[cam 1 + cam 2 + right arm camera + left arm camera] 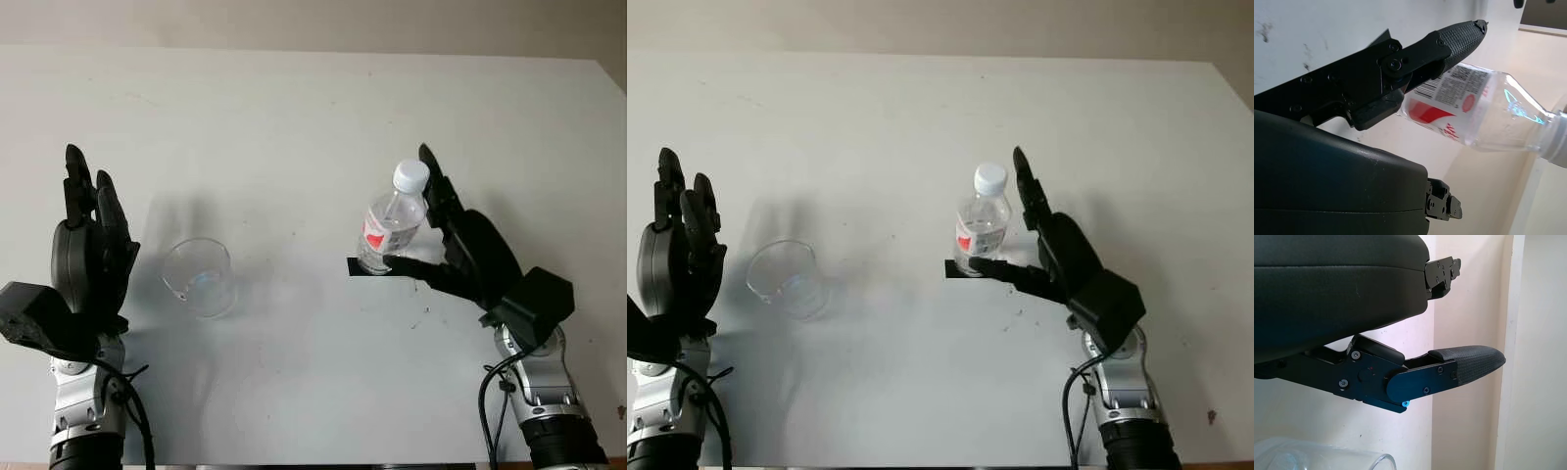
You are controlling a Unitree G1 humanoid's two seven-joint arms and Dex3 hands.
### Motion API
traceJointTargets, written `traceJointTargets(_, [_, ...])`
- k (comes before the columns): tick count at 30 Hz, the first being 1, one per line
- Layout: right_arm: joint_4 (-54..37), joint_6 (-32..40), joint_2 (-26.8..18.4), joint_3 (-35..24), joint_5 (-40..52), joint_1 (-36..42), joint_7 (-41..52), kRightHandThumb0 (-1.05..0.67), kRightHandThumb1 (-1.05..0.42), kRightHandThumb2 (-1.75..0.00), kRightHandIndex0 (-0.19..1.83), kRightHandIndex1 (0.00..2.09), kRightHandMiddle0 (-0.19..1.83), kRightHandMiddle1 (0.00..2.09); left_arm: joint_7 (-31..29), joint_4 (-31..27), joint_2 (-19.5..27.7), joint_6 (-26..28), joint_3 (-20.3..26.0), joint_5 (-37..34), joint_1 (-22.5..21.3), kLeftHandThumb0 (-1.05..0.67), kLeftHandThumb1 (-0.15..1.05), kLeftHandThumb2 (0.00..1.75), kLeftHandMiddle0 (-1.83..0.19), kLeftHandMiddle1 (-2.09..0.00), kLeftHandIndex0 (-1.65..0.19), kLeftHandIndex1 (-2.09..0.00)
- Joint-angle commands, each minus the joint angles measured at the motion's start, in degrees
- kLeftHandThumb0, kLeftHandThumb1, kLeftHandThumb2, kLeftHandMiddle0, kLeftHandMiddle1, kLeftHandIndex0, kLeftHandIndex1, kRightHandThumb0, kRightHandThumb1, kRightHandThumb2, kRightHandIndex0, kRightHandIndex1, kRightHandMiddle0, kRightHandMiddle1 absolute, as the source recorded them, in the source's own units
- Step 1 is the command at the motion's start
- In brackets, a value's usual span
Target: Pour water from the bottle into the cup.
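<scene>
A clear plastic water bottle (392, 230) with a white cap and red label stands upright right of the table's centre. My right hand (404, 223) is open around it: the fingers (436, 191) rise just behind and right of the bottle, and the thumb (377, 266) reaches across in front of its base. In the right wrist view the thumb (1449, 41) crosses the bottle's label (1449, 115). A clear empty cup (199, 277) stands to the left. My left hand (93, 230) is open, upright, just left of the cup, apart from it; the cup's rim (1327, 458) shows below its thumb (1469, 364).
The white table (313, 117) stretches far behind both objects. Its front edge runs along the bottom, near my forearms. A few small dark marks (423, 315) lie on the surface by the right hand. Its right edge slants at the far right.
</scene>
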Motion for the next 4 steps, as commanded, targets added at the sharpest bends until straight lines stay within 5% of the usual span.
traceJointTargets(1, [-1.29, 0.11, -0.09, -0.26, 0.46, -0.06, 0.07, -0.91, -0.92, -0.05, -0.19, 0.00, -0.19, 0.00, -0.02, 0.13, 0.72, -0.35, 0.10, 0.16, -0.51, -0.78, 1.05, 0.62, 0.13, -0.06, 0.18, -0.04])
traceJointTargets(4, [-0.91, -0.38, -0.32, -0.02, 0.80, -0.10, 0.94, -0.90, -0.92, -0.05, -0.19, 0.00, -0.19, 0.00, -0.14, 0.26, 0.74, -0.50, 0.05, 0.18, -0.78, -0.78, 1.05, 0.63, 0.13, -0.06, 0.19, -0.04])
